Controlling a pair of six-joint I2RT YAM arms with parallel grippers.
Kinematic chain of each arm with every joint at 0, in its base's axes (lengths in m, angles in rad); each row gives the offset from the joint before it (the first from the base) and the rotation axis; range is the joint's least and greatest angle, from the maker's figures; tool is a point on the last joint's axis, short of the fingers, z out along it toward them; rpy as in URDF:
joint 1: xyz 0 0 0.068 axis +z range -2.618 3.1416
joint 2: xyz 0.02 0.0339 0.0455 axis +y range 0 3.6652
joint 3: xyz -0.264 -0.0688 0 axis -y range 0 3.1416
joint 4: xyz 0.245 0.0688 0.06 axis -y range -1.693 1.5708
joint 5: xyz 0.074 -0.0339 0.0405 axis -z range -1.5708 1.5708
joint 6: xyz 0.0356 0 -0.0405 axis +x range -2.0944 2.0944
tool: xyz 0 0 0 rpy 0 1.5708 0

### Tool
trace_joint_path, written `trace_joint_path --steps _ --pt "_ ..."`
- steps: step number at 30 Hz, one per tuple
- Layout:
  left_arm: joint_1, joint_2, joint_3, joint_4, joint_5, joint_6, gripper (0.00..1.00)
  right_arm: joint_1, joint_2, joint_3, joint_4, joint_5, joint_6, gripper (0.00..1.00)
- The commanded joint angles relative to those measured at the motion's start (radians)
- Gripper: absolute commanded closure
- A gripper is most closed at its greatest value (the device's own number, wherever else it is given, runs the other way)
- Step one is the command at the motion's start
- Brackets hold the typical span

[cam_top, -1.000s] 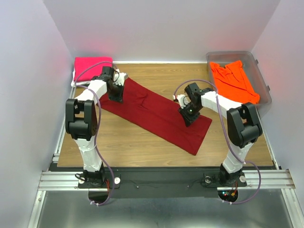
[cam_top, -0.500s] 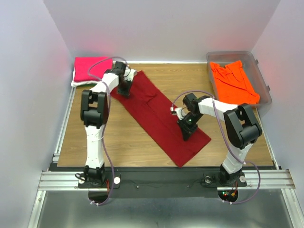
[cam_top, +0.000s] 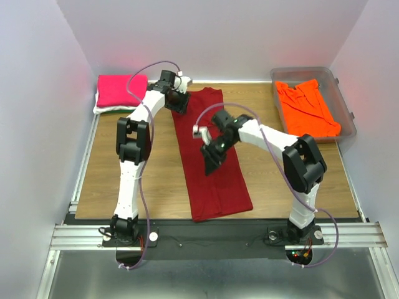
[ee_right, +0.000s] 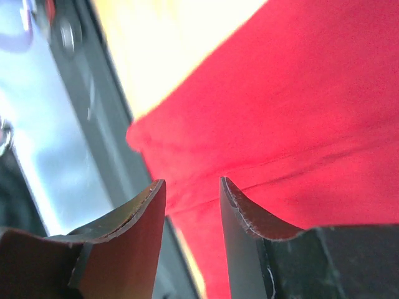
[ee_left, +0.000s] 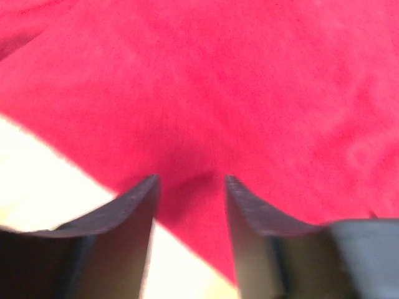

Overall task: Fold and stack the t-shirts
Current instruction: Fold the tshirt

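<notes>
The hot pink t-shirt (cam_top: pixel 120 89) lies folded on a small stack at the tabletop's (cam_top: pixel 163 187) far left corner. My left claw (cam_top: pixel 179 102) is at the far left corner of the dark red t-shirt (cam_top: pixel 218 187), jaws parted, gripping nothing. That shirt lies in a long strip down the middle. My right claw (cam_top: pixel 209 166) is over its middle, jaws also apart and empty. At far right, the bright orange t-shirt (cam_top: pixel 305 109) lies crumpled in the clear plastic tub (cam_top: pixel 348 121).

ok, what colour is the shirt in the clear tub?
The shirt in the tub is bright orange, plain; it shows best in the top external view.
</notes>
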Motion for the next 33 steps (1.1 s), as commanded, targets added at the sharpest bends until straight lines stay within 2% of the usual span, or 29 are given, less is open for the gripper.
trace_joint_path --steps 1,3,6,7,8,9,11,13,19,24,33 --pt "0.012 -0.289 -0.150 0.147 0.043 -0.052 0.19 -0.137 -0.042 0.163 0.082 0.009 0.046 0.54" --pt "0.014 -0.356 -0.212 0.176 0.068 -0.098 0.12 -0.215 -0.005 0.207 0.157 0.060 0.105 0.55" --pt "0.023 -0.418 -0.336 0.227 0.130 -0.176 0.11 -0.268 0.094 0.341 0.228 0.141 0.140 0.56" --pt "0.026 -0.432 -0.402 0.247 0.173 -0.191 0.35 -0.269 0.151 0.373 0.240 0.155 0.143 0.57" --pt "0.028 -0.447 -0.429 0.279 0.189 -0.203 0.48 -0.272 0.176 0.439 0.269 0.170 0.155 0.57" --pt "0.028 -0.450 -0.467 0.287 0.207 -0.228 0.68 -0.272 0.205 0.468 0.288 0.196 0.166 0.58" --pt "0.028 -0.438 -0.478 0.290 0.218 -0.240 0.83 -0.274 0.280 0.545 0.344 0.236 0.190 0.60" --pt "0.029 -0.426 -0.489 0.291 0.220 -0.250 0.88 -0.275 0.344 0.583 0.412 0.267 0.218 0.61" --pt "0.032 -0.350 -0.483 0.294 0.266 -0.279 0.90 -0.277 0.460 0.669 0.580 0.365 0.249 0.62" --pt "0.031 -0.243 -0.431 0.273 0.227 -0.277 0.90 -0.291 0.550 0.711 0.654 0.469 0.329 0.64" --pt "0.037 0.014 -0.136 0.137 0.166 -0.236 0.90 -0.386 0.642 0.689 0.671 0.572 0.479 0.68"
